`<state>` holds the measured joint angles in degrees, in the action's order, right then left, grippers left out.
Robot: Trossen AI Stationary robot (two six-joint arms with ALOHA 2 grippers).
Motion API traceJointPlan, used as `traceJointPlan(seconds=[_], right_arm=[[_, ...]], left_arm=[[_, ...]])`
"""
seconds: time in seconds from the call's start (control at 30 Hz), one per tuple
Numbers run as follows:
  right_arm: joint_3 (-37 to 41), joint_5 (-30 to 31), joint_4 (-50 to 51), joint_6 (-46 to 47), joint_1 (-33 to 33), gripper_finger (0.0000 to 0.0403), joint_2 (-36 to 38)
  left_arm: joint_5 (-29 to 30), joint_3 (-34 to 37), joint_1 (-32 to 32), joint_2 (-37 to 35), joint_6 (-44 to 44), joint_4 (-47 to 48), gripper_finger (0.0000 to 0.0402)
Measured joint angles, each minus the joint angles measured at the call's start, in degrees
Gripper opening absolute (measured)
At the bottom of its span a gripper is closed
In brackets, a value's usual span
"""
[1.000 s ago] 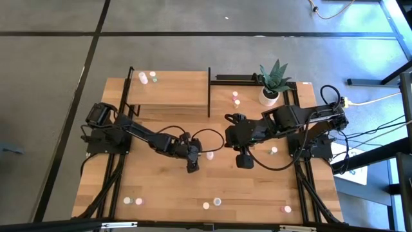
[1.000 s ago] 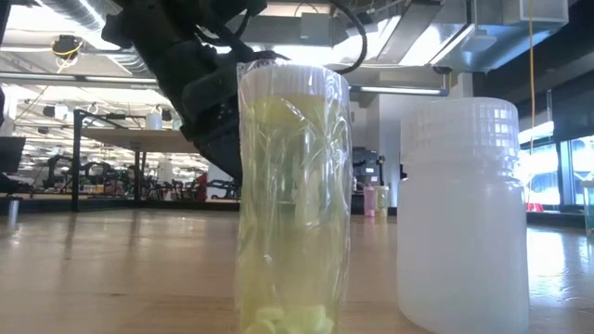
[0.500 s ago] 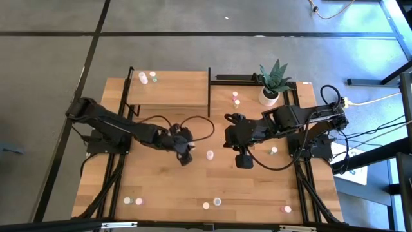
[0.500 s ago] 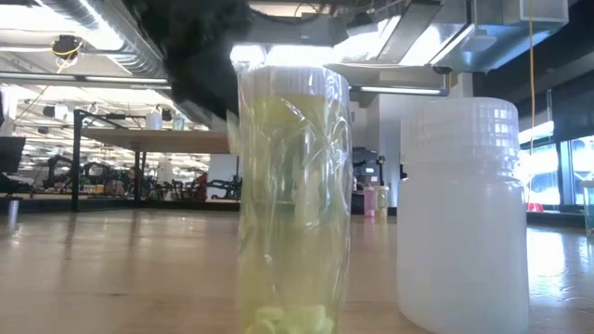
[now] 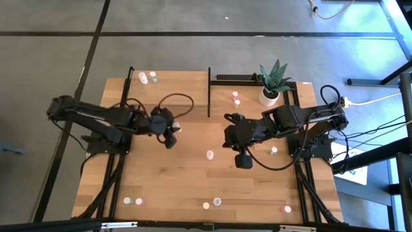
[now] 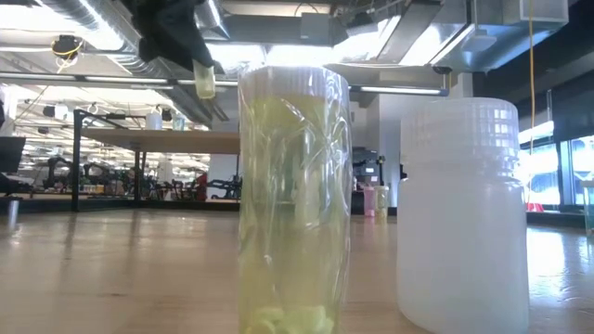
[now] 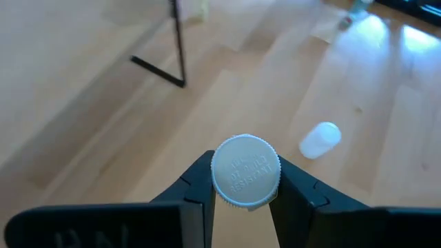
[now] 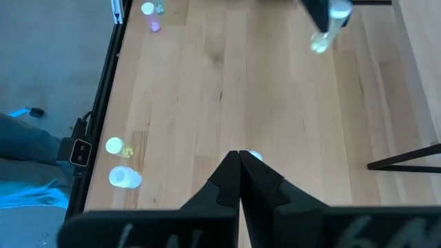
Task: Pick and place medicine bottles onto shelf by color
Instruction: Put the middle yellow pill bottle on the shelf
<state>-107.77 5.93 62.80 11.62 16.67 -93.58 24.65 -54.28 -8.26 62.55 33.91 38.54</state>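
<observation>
Holding a white-capped bottle (image 7: 245, 171) clamped just under its cap in my left gripper (image 7: 241, 196), I hover beside the shelf (image 5: 187, 87); it's probably light, rigid, slick plastic. Right gripper (image 8: 239, 165) waits pinched together, empty.

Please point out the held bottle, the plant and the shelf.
Bottle (image 7: 245, 171): left wrist view, on its white cap.
Plant (image 5: 275, 77): high view, on its green leaves.
Shelf (image 5: 180, 87): high view, on its bare wooden top.

ahead: my way to shelf (image 5: 174, 87) open | obstacle: black post (image 5: 209, 91) at its right edge | right: other arm (image 5: 270, 125) mid-table
</observation>
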Motion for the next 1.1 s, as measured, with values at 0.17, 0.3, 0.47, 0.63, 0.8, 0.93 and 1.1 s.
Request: traceJointPlan(seconds=[0.17,0.3,0.47,0.63,0.8,0.93,1.1], right_arm=[[0.00,0.00,-0.04,0.02,0.00,0.0008,0.00],[-0.02,0.00,-0.22,0.01,0.00,0.0008,0.00],[-0.02,0.00,-0.40,0.02,0.00,0.0008,0.00],[-0.02,0.00,-0.47,0.02,0.00,0.0008,0.00],[-0.02,0.00,-0.46,-0.05,0.01,0.0008,0.00],[-0.02,0.00,-0.96,-1.52,0.00,0.0008,0.00],[-0.02,2.78,-5.18,-3.92,-0.03,0.0008,0.00]], left_arm=[[0.05,-4.75,2.80,-1.49,-4.00,5.91,0.0090],[0.36,-11.26,5.03,-1.01,-7.42,10.37,0.0090],[1.27,-20.58,8.68,1.14,-7.59,21.40,0.0090],[4.23,-29.65,12.43,5.10,-9.09,29.56,0.0090],[4.24,-34.45,16.92,8.14,-12.03,29.96,0.0090],[4.29,-35.21,21.69,9.52,-12.07,30.08,0.0090],[3.55,-35.21,27.63,11.20,-12.05,30.09,0.0090]])
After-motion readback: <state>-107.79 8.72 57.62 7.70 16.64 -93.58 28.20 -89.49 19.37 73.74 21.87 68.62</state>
